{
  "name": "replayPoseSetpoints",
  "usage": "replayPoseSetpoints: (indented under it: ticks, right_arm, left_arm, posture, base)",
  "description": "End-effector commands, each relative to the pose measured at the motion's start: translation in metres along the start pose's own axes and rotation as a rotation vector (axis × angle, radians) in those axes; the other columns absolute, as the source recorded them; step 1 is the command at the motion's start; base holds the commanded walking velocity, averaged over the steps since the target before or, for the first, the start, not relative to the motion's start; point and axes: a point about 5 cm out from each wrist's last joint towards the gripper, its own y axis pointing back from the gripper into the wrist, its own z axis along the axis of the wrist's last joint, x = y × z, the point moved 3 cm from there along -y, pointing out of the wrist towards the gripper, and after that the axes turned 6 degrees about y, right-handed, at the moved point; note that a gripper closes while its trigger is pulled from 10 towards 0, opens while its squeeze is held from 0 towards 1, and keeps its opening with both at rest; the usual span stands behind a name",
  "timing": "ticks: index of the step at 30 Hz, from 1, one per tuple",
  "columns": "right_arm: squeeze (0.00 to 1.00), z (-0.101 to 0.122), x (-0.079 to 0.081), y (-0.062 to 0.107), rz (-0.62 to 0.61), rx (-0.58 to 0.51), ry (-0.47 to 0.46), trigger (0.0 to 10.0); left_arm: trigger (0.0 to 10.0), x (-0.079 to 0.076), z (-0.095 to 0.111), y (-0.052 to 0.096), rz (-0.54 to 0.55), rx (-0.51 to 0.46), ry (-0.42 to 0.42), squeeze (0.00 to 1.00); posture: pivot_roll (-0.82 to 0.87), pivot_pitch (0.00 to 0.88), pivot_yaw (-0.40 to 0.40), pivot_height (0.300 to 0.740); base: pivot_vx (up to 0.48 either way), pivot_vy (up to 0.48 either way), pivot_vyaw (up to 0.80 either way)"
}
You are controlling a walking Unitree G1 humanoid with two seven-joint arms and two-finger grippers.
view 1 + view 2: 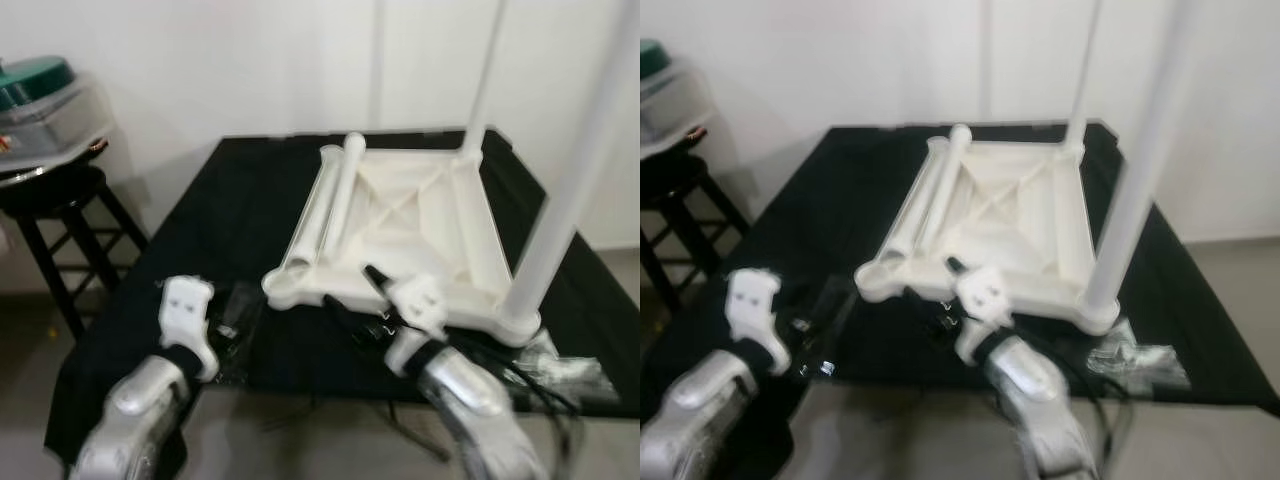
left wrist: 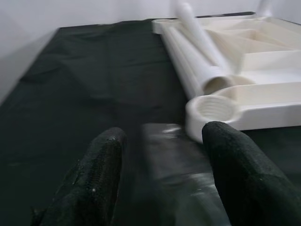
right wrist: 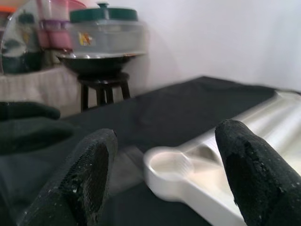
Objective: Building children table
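Halfway there, by the look of it! The white tabletop lies upside down on the black-draped counter, and two legs already stand upright in its right-hand corners: the near leg and the far leg. Two more loose legs lie side by side along the left edge of the tabletop, not yet fitted. The empty near-left socket gapes, threaded and waiting; the far-left one looks vacant too.

The left pincer hovers low over the counter just short of that socket, fingers apart, holding nothing, with a clear plastic bag beneath it. The right pincer is also spread wide and empty, near the tabletop's front edge. My guess: picking up a loose leg comes next.
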Motion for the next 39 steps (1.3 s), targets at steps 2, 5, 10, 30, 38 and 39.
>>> replayPoseSetpoints:
  ticks: [2, 5, 10, 30, 38, 39]
  right_arm:
    - [0.0, -0.011, -0.014, -0.006, -0.073, 0.042, 0.037, 10.0]
    - [0.0, -0.014, -0.018, -0.014, -0.095, 0.06, 0.035, 10.0]
    - [0.0, -0.018, -0.018, -0.019, -0.085, 0.072, 0.034, 10.0]
    - [0.0, -0.025, -0.04, -0.026, -0.169, 0.066, 0.007, 10.0]
    - [0.0, -0.025, -0.041, -0.027, -0.171, 0.064, 0.007, 10.0]
    - [0.0, -0.025, -0.041, -0.027, -0.171, 0.064, 0.007, 10.0]
  left_arm:
    - [10.0, -0.003, 0.004, -0.009, -0.02, -0.024, -0.012, 0.0]
    - [10.0, -0.008, 0.005, -0.015, -0.049, -0.03, -0.033, 0.0]
    - [10.0, -0.016, 0.004, -0.018, -0.106, -0.026, -0.044, 0.0]
    - [10.0, -0.016, 0.005, -0.03, -0.137, -0.051, -0.134, 0.0]
    - [10.0, -0.015, 0.01, -0.031, -0.132, -0.081, -0.133, 0.0]
    - [10.0, -0.015, 0.01, -0.031, -0.132, -0.081, -0.133, 0.0]
  posture:
    - [-0.03, 0.0, 0.031, 0.74]
    - [-0.02, 0.0, 0.025, 0.74]
    - [-0.03, 0.0, 0.028, 0.74]
    - [-0.04, 0.0, 0.034, 0.74]
    - [-0.04, 0.0, 0.029, 0.74]
    - [-0.04, 0.0, 0.029, 0.74]
  base:
    - [0.0, 0.48, 0.0]
    - [0.0, 0.109, 0.0]
    - [0.0, 0.0, -0.48]
    - [0.0, 0.0, -0.8]
    - [0.117, 0.0, -0.5]
    - [0.311, 0.0, 0.0]
